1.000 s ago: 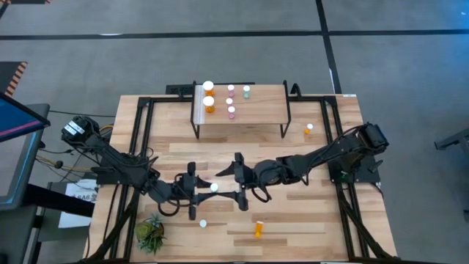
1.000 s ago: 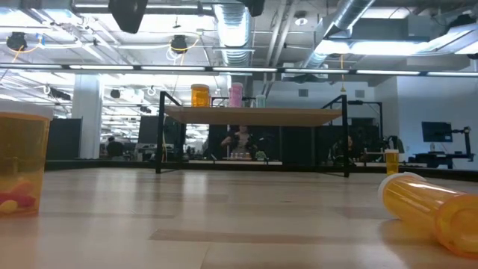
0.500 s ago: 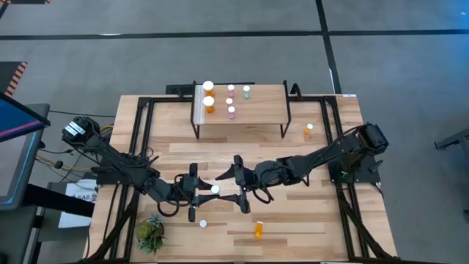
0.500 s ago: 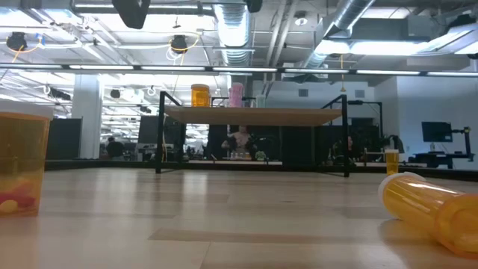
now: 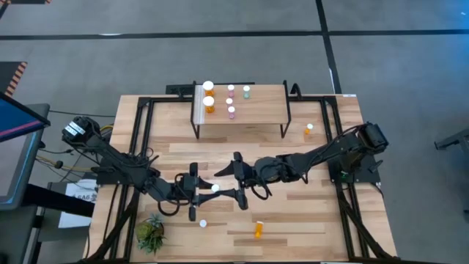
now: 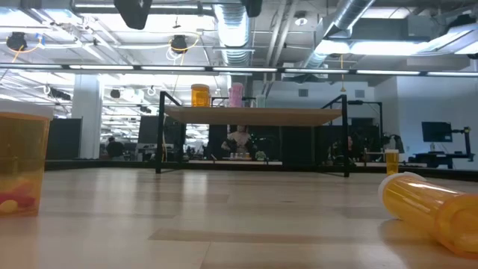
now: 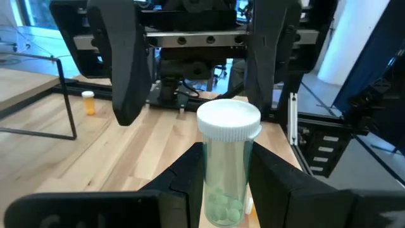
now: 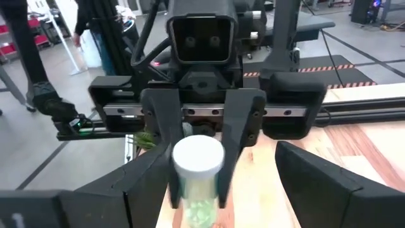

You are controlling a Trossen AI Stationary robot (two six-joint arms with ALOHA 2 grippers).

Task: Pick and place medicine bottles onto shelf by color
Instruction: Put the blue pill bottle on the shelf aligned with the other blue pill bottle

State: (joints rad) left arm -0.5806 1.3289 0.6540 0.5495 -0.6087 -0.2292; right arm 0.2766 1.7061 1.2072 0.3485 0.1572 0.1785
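A pale green medicine bottle [image 7: 228, 166] with a white cap [image 5: 215, 188] hangs upright above the table's middle, with my left gripper [image 5: 209, 191] shut on it. My right gripper [image 5: 229, 183] faces it from the right, open wide. Its fingers [image 8: 136, 183] stand on either side of the bottle [image 8: 197, 183] without touching it. The shelf [image 5: 242, 117] stands at the far middle of the table on thin black legs. On it are two orange bottles [image 5: 209, 103], three pink ones [image 5: 231, 111] and a green one [image 5: 246, 92]. My left gripper pinches the green bottle's body [image 7: 228, 180] below the cap between its two fingers [image 7: 186, 180]. The fingers come in about level from the table's left side. The bottle stands upright with its cap up, lifted clear of the table.
A small orange bottle [image 5: 308, 130] stands on the table right of the shelf. Another orange one [image 5: 259, 229] lies near the front edge, with a white-capped bottle [image 5: 203, 223] left of it. A potted plant [image 5: 150, 233] sits at the front left.
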